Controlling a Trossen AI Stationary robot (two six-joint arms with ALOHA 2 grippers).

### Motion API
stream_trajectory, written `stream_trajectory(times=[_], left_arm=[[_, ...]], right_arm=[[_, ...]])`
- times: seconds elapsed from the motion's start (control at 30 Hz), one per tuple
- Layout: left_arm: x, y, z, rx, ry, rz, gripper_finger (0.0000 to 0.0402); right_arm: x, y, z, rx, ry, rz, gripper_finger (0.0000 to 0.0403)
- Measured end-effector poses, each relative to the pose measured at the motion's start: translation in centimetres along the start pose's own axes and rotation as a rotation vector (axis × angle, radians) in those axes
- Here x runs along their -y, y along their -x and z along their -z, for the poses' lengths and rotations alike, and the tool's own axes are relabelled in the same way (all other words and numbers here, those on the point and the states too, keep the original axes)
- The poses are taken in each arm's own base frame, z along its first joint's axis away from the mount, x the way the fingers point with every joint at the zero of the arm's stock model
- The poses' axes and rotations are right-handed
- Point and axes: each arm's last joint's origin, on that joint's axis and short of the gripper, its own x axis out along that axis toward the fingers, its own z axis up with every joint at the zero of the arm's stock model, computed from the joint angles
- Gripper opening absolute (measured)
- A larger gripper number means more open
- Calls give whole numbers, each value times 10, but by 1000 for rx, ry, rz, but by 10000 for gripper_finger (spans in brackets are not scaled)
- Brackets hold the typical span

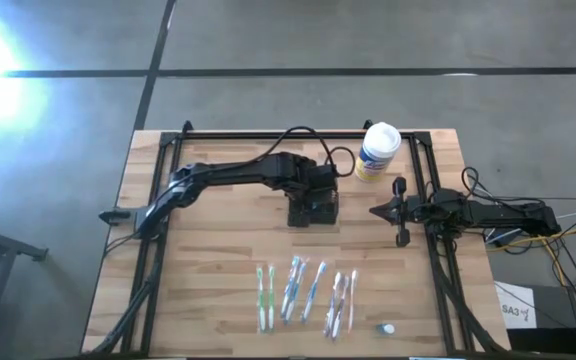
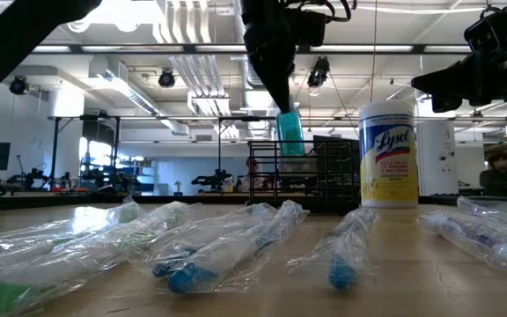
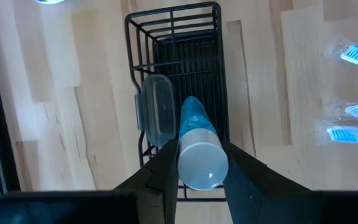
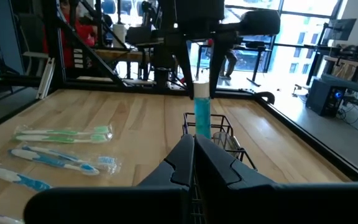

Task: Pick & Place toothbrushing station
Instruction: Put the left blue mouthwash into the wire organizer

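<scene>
The toothbrushing station, a black wire-mesh caddy (image 1: pixel 313 207) (image 3: pixel 185 74), stands on the wooden table's middle. A small clear box (image 3: pixel 156 111) sits inside it. My left gripper (image 1: pixel 313 192) (image 3: pixel 201 152) hangs over the caddy, shut on a teal toothpaste tube (image 2: pixel 290 132) (image 4: pixel 202 115) with a white cap. My right gripper (image 1: pixel 376 211) (image 4: pixel 194 158) waits shut at the table's right side, pointing level toward the caddy and touching nothing. My left gripper pinches the tube's white cap end (image 3: pixel 202 167) between its two fingers (image 3: pixel 166 168). The fingers come steeply from above. The tube hangs upright below them, cap up, its teal lower end (image 2: pixel 291 150) at about the level of the caddy's rim.
A white Lysol canister (image 1: pixel 378 150) (image 2: pixel 387 154) stands at the far right of the caddy. Several wrapped toothbrushes (image 1: pixel 303 290) (image 2: pixel 218 251) lie in a row near the table's near edge, and a small white item (image 1: pixel 387 328) lies to their right.
</scene>
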Motion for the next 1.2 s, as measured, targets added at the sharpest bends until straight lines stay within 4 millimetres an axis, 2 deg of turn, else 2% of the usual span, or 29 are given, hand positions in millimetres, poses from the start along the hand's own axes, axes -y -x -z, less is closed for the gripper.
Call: stream_trajectory(times=[0.57,1.2], left_arm=[[2,-37,-6,-36,-27,9,99],[3,-69,-6,-86,-31,55,101]], right_arm=[[0,0,0,0,0,0,8],[0,0,0,0,0,0,8]])
